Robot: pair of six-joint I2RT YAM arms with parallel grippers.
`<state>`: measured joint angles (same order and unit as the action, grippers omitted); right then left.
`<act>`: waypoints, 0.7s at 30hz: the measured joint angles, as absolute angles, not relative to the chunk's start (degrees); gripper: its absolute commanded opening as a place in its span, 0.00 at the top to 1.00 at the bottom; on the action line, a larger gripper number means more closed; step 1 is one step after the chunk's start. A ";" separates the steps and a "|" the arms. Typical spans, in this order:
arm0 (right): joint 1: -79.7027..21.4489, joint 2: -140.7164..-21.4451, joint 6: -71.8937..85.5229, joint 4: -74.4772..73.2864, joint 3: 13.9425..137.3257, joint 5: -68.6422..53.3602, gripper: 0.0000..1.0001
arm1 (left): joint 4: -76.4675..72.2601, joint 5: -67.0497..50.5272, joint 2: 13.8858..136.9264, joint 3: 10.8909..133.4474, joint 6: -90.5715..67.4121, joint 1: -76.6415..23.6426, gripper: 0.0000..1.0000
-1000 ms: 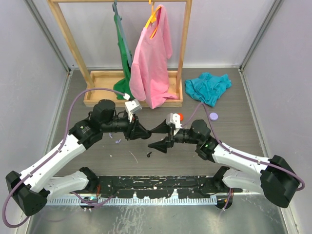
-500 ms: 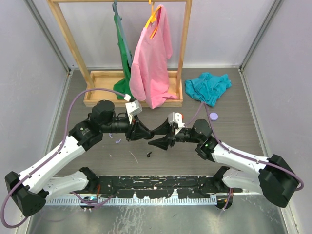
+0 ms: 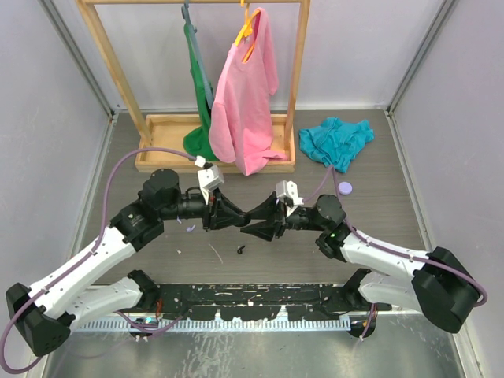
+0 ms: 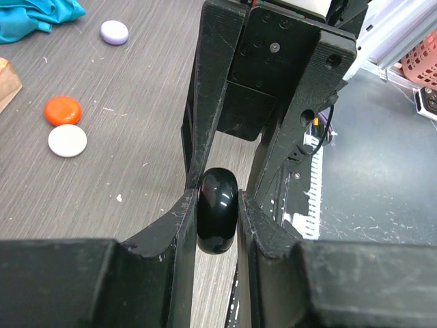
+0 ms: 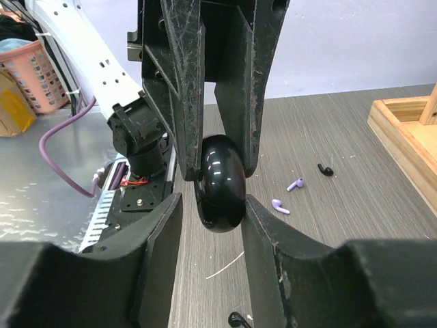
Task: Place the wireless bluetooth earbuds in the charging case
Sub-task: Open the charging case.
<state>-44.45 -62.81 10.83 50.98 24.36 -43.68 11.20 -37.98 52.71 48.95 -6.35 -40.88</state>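
Observation:
A glossy black charging case (image 4: 217,205) is pinched flat between the fingers of my left gripper (image 4: 217,219), well above the table. My right gripper (image 5: 212,205) faces it head-on with its jaws around the same case (image 5: 220,181). One finger touches the case and a gap shows on the other side. In the top view the two grippers meet at the case (image 3: 246,224). Two lilac earbuds (image 5: 295,184) (image 5: 280,206) and a black earbud (image 5: 325,169) lie on the table. Another black earbud (image 3: 240,250) lies below the grippers.
Round orange (image 4: 62,109), white (image 4: 67,140) and lilac (image 4: 114,31) pucks lie on the table. A wooden clothes rack (image 3: 213,151) with pink and green garments stands at the back, with a teal cloth (image 3: 337,142) beside it. A black rail (image 3: 252,298) runs along the near edge.
My right gripper has barely moved at the case and its jaws have narrowed around it. The left arm has shifted slightly toward the centre, still holding the case.

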 measured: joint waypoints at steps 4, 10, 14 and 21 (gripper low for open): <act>-44.05 -63.31 11.99 53.21 23.88 -44.14 0.57 | 9.56 -38.02 52.31 48.29 -7.11 -40.88 1.00; -43.42 -63.53 14.44 56.97 22.65 -44.47 0.60 | 6.28 -38.74 52.12 47.05 -8.82 -40.88 1.00; -43.13 -64.38 16.47 59.92 21.93 -44.64 0.63 | 3.64 -39.09 51.72 45.56 -10.33 -40.91 1.00; -42.76 -64.53 18.70 62.17 21.52 -45.01 0.80 | -0.80 -40.16 51.42 43.92 -12.80 -40.91 0.98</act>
